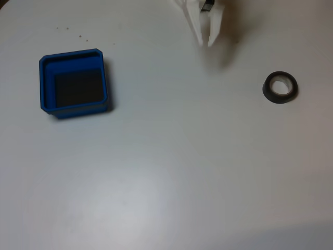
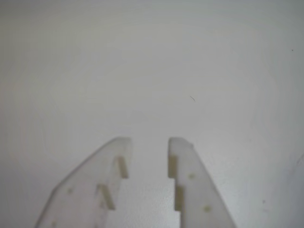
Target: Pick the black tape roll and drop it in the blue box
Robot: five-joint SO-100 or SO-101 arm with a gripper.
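A small black tape roll [image 1: 280, 87] with a pale inner core lies flat on a plain white tabletop [image 1: 171, 172], near the right edge in the fixed view and a little above the middle. Nothing touches it.

Well apart from it, toward the left edge of the tabletop, sits a square blue box [image 1: 74, 82] with low thick walls and rounded corners. Its dark square floor is bare; nothing lies inside it.

Between the two, close to the far edge of the tabletop, the white plastic hand [image 1: 205, 40] reaches in from the top of the fixed view with its tips pointing down toward the surface. It is nearer the roll than the box, though clear of both. In the wrist view the hand [image 2: 149, 140] has its two fingers [image 2: 118, 151] parted by a narrow gap, with only bare tabletop showing between them. It holds nothing.
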